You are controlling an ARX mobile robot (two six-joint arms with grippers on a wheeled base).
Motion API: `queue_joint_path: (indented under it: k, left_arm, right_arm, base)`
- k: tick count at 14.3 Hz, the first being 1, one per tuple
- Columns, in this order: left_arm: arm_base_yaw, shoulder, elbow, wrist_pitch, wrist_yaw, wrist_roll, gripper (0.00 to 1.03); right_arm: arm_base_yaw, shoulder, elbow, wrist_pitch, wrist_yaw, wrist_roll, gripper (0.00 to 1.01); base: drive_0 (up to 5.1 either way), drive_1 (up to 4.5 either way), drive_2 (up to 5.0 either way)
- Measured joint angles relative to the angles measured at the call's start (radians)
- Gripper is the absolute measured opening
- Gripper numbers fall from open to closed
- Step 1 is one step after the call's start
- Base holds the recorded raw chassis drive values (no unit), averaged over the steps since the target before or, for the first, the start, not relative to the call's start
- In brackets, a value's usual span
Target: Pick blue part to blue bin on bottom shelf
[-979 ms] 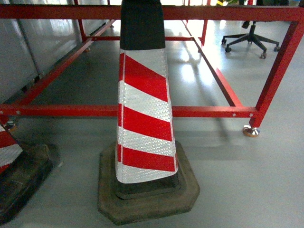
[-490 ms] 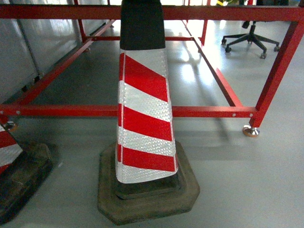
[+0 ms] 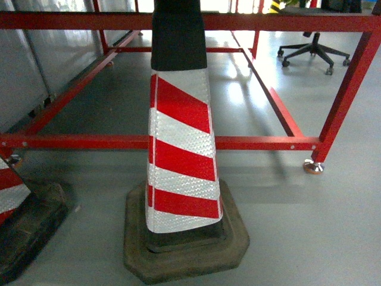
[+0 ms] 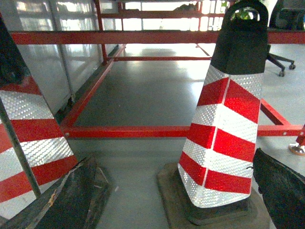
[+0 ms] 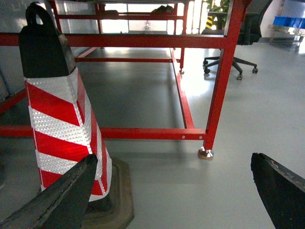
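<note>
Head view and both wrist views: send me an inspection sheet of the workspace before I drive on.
Surface: grey floor; red steel rack frame in view.
Job's things: blue part and bottom shelf, nothing seen.
Clutter: red-and-white traffic cone on a black base directly ahead; second cone at the left edge.
Grippers: left gripper open, empty; right gripper open, empty.
Cables: nothing seen.
Surroundings: red steel frame behind the cone; office chair beyond it.
</note>
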Motion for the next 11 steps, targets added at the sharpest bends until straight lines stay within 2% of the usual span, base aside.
queue_joint_path:
  k: [11]
  left_arm:
    - [0.0, 0.0, 0.0, 0.005, -0.001, 0.011, 0.98]
  right_arm:
    - [0.0, 0.0, 0.0, 0.002, 0.002, 0.0, 0.98]
  base:
    - [0.0, 0.0, 0.0]
